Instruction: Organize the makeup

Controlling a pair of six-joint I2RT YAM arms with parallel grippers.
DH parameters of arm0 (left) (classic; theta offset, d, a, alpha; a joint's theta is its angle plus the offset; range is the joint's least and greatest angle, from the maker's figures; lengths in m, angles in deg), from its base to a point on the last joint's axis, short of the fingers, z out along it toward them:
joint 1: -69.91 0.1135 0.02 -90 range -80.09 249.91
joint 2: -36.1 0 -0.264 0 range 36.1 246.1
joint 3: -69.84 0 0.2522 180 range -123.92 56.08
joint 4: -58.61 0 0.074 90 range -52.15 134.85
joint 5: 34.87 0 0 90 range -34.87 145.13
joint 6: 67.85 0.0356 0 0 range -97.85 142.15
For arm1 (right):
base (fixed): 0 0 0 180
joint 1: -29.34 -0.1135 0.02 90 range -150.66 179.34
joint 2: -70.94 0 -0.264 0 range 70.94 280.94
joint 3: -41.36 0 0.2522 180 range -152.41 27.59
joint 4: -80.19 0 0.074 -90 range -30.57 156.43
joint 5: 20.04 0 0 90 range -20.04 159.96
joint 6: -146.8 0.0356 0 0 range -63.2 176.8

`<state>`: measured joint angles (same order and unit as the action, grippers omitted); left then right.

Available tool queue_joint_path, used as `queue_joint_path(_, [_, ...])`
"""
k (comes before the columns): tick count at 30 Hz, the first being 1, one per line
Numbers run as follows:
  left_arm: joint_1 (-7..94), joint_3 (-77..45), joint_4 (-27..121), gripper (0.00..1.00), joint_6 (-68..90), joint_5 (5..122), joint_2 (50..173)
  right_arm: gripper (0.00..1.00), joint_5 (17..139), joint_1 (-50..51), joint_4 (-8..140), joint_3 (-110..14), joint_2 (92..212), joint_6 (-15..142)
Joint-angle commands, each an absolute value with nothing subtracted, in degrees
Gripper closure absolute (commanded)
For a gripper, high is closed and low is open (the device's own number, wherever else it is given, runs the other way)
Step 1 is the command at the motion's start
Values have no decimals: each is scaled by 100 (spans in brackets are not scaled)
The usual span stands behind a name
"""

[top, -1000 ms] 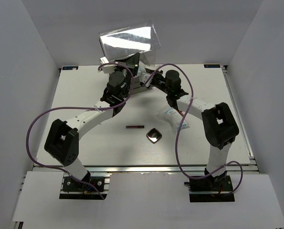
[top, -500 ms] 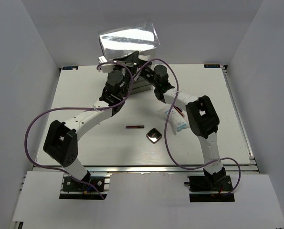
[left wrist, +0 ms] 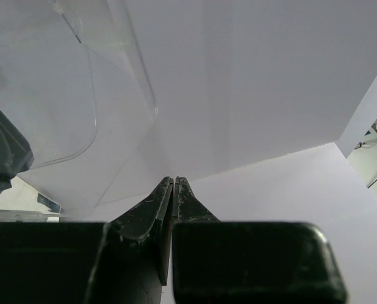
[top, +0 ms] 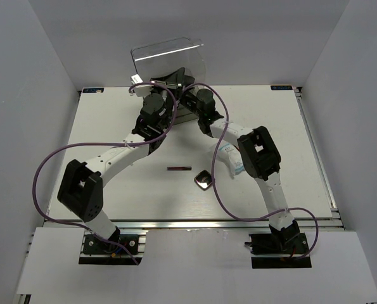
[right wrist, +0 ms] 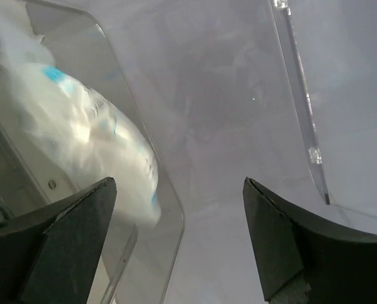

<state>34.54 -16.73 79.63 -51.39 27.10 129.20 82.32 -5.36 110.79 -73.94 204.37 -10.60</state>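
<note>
left pincer point(left wrist: 174, 183) clenched shut; right pincer point(right wrist: 178, 185) released, spread wide beside a blurred white packet point(right wrist: 87, 130)

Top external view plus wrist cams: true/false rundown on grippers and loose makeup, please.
1. The left gripper is shut. True.
2. The right gripper is clamped on a packet. False: its jaws stand wide open, and the blurred packet shows beyond them.
3. The compact lies on the table, right of the dark-red stick. True.
4. The compact rests on top of the stick. False: they lie apart.
5. The acrylic box is at the table's far side. True.
</note>
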Motion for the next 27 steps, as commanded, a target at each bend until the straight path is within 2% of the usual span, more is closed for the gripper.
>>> queue_joint_path(1, [3449,-1845,7992,100,-5150,2762,12636,11,8034,-502,11160,-7384,20252,-948])
queue_joint_path(5, [3449,-1704,7922,100,-5036,2771,12513,11,8016,-493,11169,-7269,20111,-842])
queue_joint_path(9, [3449,-1153,7501,100,-4693,2639,11840,11,8033,-485,11257,-7067,19918,-780])
queue_joint_path(19, [3441,649,5102,100,-4816,1769,9711,12,8077,-476,11257,-6724,19487,-648])
queue_joint_path(27, [3467,564,4635,100,-5167,1794,10341,12,8060,-476,11161,-6750,19373,-605])
